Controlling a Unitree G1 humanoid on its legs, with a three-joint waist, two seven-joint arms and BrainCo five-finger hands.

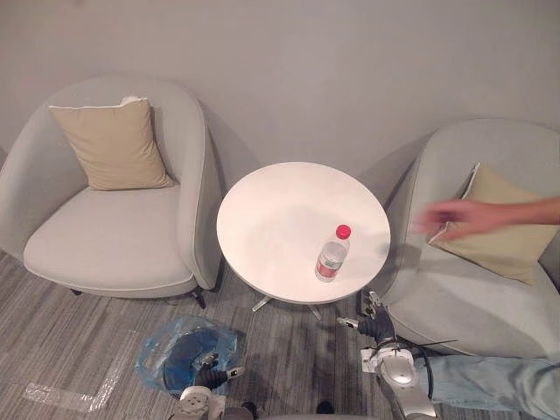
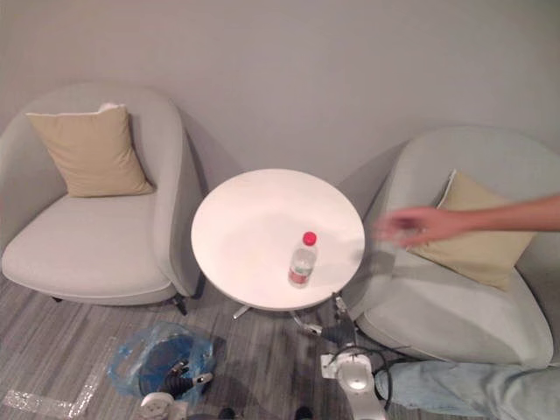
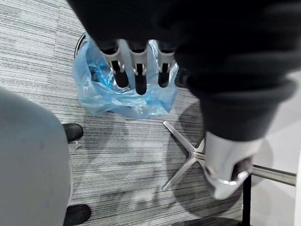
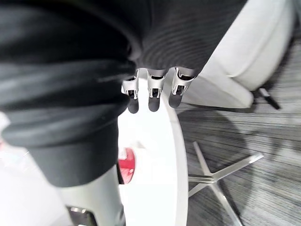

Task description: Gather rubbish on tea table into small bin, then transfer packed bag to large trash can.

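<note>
While the bottle (image 1: 332, 255) stands near the table (image 1: 280, 210)'s rim, the bin (image 1: 175, 352) sits apart.

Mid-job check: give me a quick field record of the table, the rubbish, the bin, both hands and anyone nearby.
table: round white tea table, between the left armchair and the right armchair
rubbish: one plastic bottle, red cap, upright near the table's near edge
small bin: on the floor at the robot's left, lined with a blue bag
left hand: by the bin, fingers straight, holding nothing
right hand: low by the table's near edge, fingers relaxed, holding nothing
person: arm reaching in from the right, person's hand blurred over the right armchair
</note>
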